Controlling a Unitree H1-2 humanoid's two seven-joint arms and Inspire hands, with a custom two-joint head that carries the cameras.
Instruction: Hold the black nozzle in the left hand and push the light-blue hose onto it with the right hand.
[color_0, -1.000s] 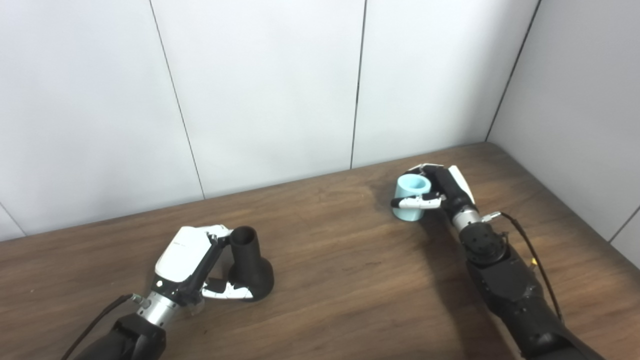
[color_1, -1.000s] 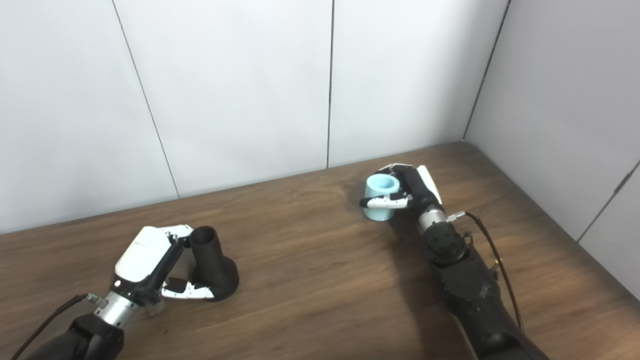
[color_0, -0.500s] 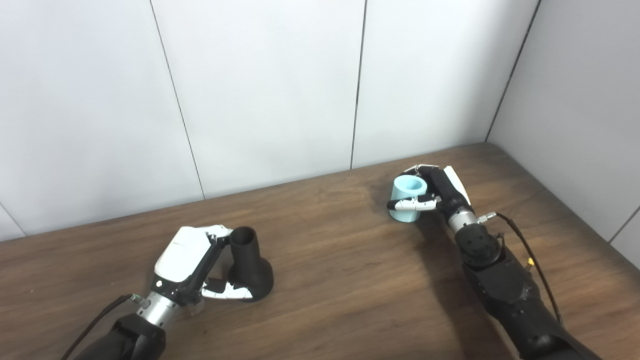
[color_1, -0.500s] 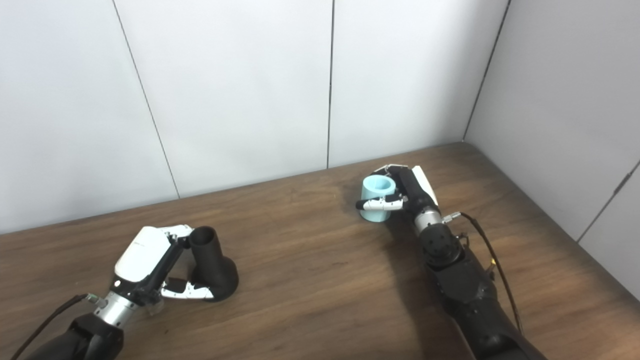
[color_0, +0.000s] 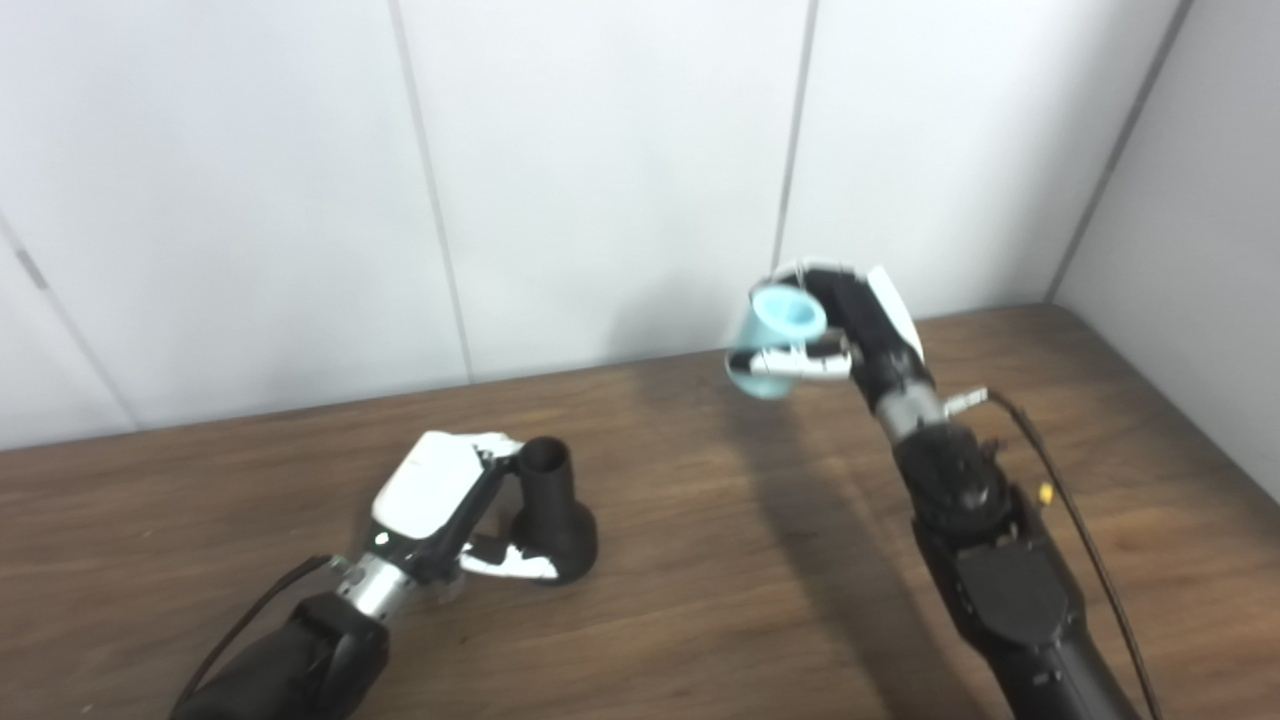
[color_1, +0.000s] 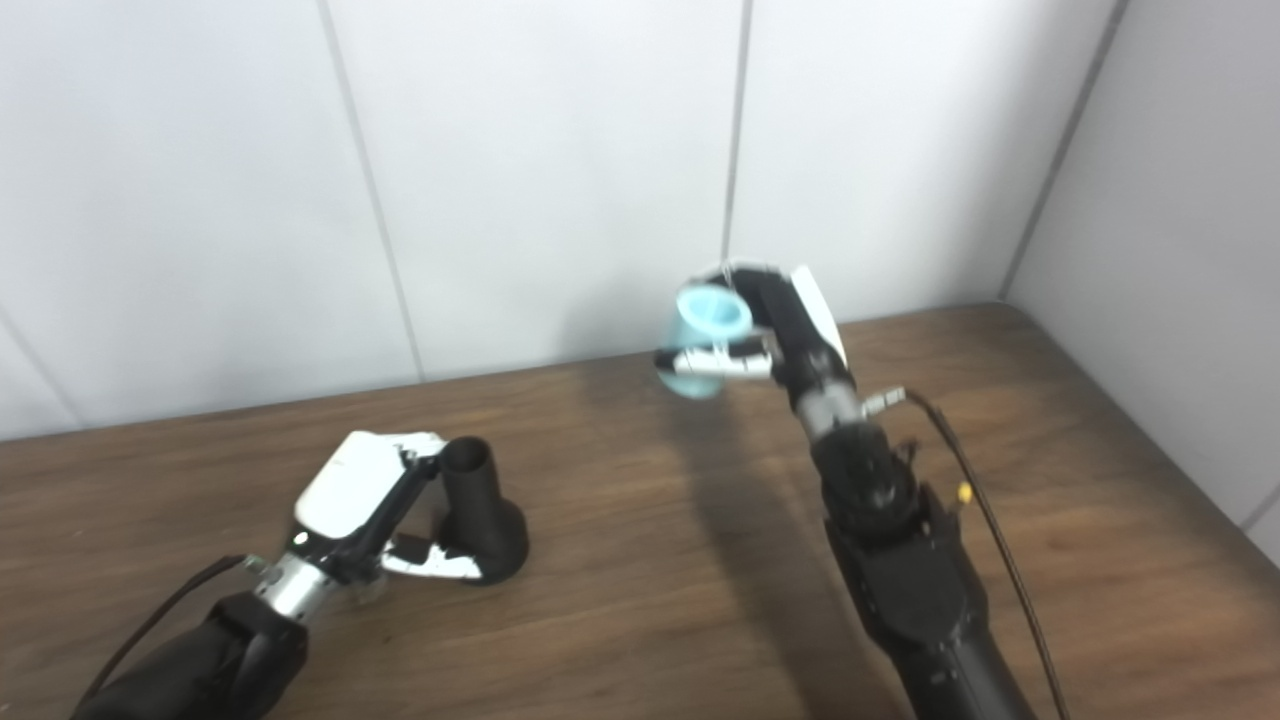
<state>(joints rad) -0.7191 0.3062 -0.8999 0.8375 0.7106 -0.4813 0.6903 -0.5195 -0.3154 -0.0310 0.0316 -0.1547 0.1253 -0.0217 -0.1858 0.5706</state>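
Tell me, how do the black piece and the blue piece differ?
The black nozzle stands upright on the table, while the light-blue hose is held tilted in the air. The black nozzle flares at its base; the light-blue hose is a plain short tube. Both are hollow, and each is gripped by one hand.

Even, bright indoor light, white wall panels (color_0: 600, 170) pale without glare, soft sheen on the wooden table (color_0: 700, 620), broad soft shadow beneath the right arm (color_0: 990, 560), light-blue hose (color_0: 775, 340) slightly motion-blurred at centre right, overall mildly soft.
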